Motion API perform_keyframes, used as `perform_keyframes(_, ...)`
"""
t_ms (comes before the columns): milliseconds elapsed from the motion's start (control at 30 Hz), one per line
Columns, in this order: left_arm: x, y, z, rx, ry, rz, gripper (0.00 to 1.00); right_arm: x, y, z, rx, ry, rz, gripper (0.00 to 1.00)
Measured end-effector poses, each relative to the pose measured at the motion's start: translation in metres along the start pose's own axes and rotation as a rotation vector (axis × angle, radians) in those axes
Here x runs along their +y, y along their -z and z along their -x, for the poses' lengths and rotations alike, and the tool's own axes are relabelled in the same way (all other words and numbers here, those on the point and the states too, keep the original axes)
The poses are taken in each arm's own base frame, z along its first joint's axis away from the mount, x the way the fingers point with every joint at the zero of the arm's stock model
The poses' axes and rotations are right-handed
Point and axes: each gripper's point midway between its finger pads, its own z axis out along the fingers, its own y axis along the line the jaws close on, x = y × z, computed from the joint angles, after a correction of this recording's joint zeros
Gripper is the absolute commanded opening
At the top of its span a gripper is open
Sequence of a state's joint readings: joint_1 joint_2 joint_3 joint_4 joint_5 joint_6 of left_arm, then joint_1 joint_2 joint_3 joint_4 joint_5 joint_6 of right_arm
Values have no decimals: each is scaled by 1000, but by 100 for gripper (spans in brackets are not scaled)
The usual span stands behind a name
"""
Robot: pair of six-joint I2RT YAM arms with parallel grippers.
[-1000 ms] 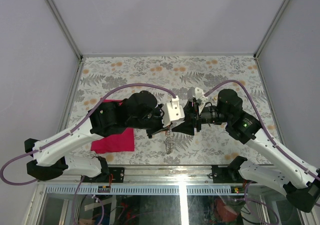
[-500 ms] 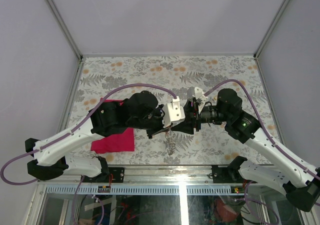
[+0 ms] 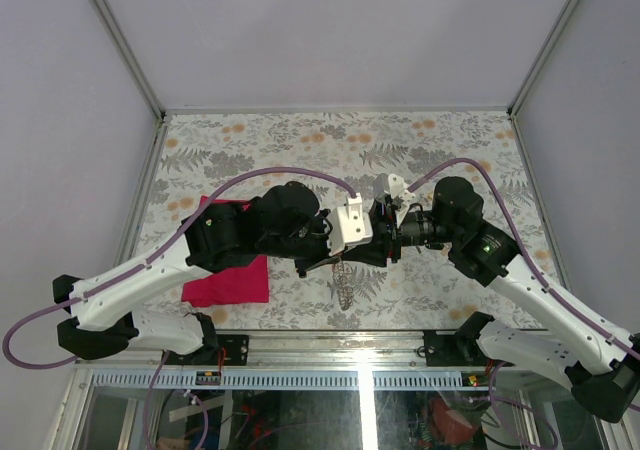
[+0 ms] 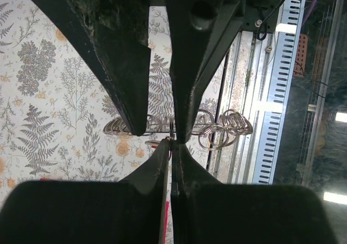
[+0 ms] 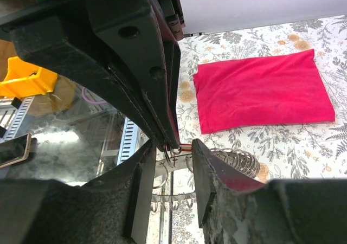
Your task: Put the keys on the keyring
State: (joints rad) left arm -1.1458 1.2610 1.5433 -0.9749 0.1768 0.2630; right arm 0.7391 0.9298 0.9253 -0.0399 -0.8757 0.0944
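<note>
Keyring: hanging and pooling as a string of small silvery rings just below where the two arms are meeting, near the middle of the bench's front edge.
Left end effector: clenching its tips on a thin wire loop at the top of the keyring, with no gap showing between the fingers.
Right end effector: standing released, its two fingers straddling the left one's pinched tips.
Edges: the bench is ending at a metal rail just beside the rings; walls are closing in the left, right and far sides.
Open room: the far half of the bench is lying well apart from both arms; a magenta cloth is sitting near the front left, partly under the left arm.
Hidden: from above, the dark fingers are overlapping and masking the pinch point.
Hard to tell: a small red bit is showing beside the pinched tips; I cannot tell whether it is a key, nor whether anything is threading onto the loop.
</note>
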Motion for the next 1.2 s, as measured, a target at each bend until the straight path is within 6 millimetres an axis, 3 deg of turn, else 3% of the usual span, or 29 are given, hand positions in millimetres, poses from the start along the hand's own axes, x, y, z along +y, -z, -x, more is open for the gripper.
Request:
perform_keyframes(167, -1, 0, 0, 0, -1, -1, 0, 0, 0, -3, 4, -7, 2, 46)
perform_keyframes(367, -1, 3, 4, -9, -4, -1, 0, -1, 0, -6, 9, -12, 2, 37)
perform_keyframes(467, -1, 3, 4, -11, -5, -1, 0, 0, -1, -6, 9, -11, 3, 26)
perform_keyframes(600, 0, 3, 4, -9, -4, 5, 0, 2, -1, -6, 11, -14, 20, 0)
perform_keyframes(800, 1, 3, 4, -9, -4, 9, 1, 7, -1, -7, 13, -10, 44, 0)
perform_keyframes(967, 1, 6, 6, -23, -5, 11, 14, 8, 0, -4, 5, -1, 45, 0)
perform_keyframes(1200, -7, 20, 19, -119, -14, -8, 19, 13, 3, 2, -15, 16, 46, 0)
